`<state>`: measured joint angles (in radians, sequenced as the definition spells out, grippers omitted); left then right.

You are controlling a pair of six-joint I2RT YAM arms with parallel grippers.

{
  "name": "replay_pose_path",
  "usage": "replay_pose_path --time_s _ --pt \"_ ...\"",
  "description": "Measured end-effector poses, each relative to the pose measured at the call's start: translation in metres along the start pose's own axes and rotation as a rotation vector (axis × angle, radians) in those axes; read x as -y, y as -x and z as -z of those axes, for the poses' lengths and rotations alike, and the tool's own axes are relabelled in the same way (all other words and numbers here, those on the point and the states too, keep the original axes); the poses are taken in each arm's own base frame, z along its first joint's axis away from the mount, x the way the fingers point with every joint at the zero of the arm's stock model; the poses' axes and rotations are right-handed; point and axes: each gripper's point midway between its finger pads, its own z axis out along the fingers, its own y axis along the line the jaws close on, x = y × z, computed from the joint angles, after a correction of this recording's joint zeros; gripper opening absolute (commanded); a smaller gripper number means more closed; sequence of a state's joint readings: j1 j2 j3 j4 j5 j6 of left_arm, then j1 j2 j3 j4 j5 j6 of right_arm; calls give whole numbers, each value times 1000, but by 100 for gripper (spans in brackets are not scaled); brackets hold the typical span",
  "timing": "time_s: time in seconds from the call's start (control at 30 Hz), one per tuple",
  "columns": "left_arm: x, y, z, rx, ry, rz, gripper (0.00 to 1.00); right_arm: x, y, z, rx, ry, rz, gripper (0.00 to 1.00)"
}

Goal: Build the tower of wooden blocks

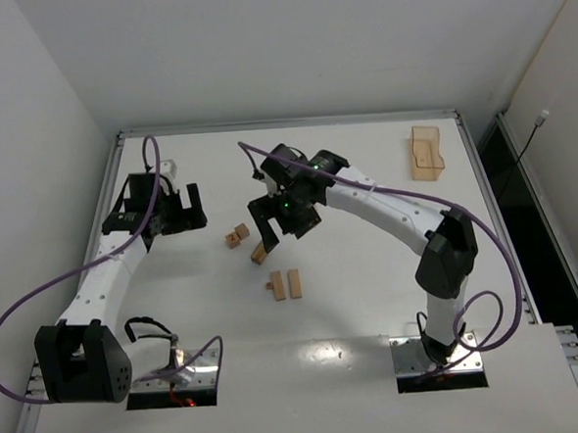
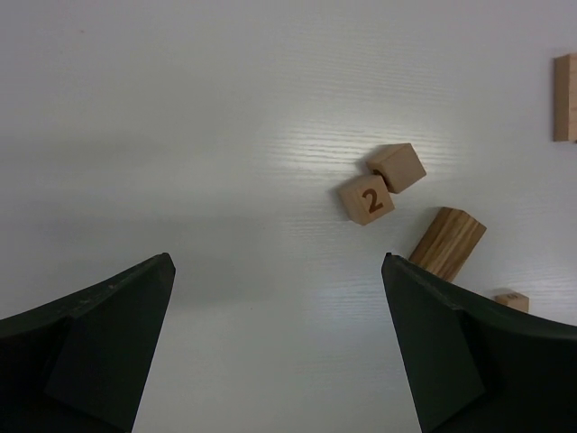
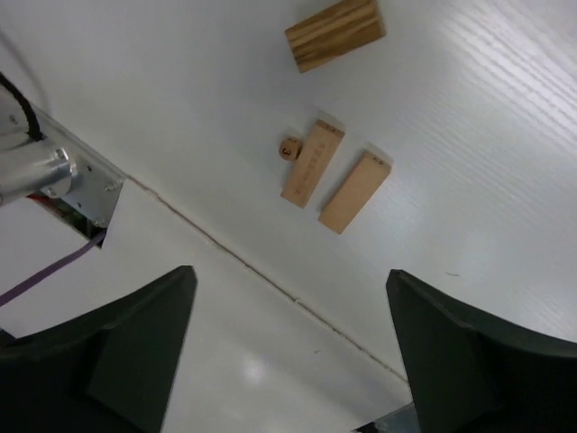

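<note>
Several light-tan wood blocks lie loose on the white table; no stack shows. Two cubes [image 1: 236,235] touch each other, one marked "2" [image 2: 367,198]. A darker-grained bar [image 1: 259,252] lies beside them, also in the left wrist view [image 2: 448,242] and the right wrist view [image 3: 334,34]. Two flat bars [image 1: 286,283] lie side by side with a tiny cube [image 3: 289,148] next to them. My left gripper [image 1: 184,215] is open and empty, left of the cubes [image 2: 278,262]. My right gripper [image 1: 280,232] is open and empty, above the darker bar [image 3: 290,273].
A translucent orange-tan plastic tray [image 1: 426,154] sits at the back right. Metal rails [image 1: 288,123] border the table. A seam [image 3: 270,275] crosses the table near the front, with the left arm's base plate [image 3: 81,189] beside it.
</note>
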<state>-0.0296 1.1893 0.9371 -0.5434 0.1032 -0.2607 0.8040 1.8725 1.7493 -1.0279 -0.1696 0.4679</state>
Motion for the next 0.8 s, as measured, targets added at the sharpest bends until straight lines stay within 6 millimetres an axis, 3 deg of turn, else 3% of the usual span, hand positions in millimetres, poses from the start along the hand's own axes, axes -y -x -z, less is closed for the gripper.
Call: replay_pose_path --time_s 0.07,0.1,0.13,0.2,0.37,0.43,0.57,0.73,0.8 --pt "-4 2 4 22 32 6 100 -11 -5 -1 -6 -2 -6 73" --pt "-6 3 7 30 43 7 100 -16 -8 -1 -14 8 -11 78" --pt "-7 3 10 39 52 8 100 -18 -9 -3 -20 22 -21 100" --pt "-11 6 13 55 72 9 100 -12 -13 -9 -35 50 -55 100" --pt "-18 5 12 56 115 22 100 34 -44 -38 -115 -39 -153 100" --pt "-19 4 9 48 123 31 100 44 -53 -43 -130 -93 -158 100" --pt "-22 -1 3 23 140 41 100 42 -54 -50 -111 -140 -155 100" --pt "-24 -1 2 21 147 46 100 28 -36 -66 -72 -147 -135 100" --pt "-23 -1 2 22 147 49 100 25 -40 -73 -84 -153 -130 88"
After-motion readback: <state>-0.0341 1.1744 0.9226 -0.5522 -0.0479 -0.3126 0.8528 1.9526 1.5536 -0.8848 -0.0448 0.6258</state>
